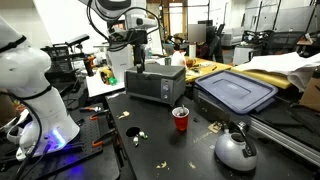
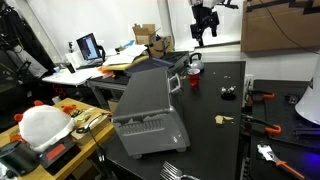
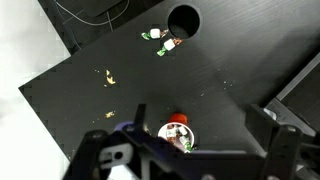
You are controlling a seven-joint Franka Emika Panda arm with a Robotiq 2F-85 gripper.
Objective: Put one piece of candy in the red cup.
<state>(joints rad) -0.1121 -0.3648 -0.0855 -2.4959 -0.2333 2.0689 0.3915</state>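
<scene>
Here, kettle (image 1: 236,150) near red cup (image 1: 180,119).

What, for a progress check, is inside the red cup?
In the red cup, wrist view shows a pale inside with coloured bits, possibly candy; the gripper hides its lower part.

Black table (image 1: 155,148) bearing red cup (image 1: 180,119), silver kettle (image 1: 236,150), scattered candy (image 1: 142,134), grey appliance (image 1: 153,83)

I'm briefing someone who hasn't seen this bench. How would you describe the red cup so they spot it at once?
On the black table, a grey boxy appliance sits at the back and a silver kettle nearer the camera. Between them stands the red cup, upright, red and far smaller than either.
</scene>
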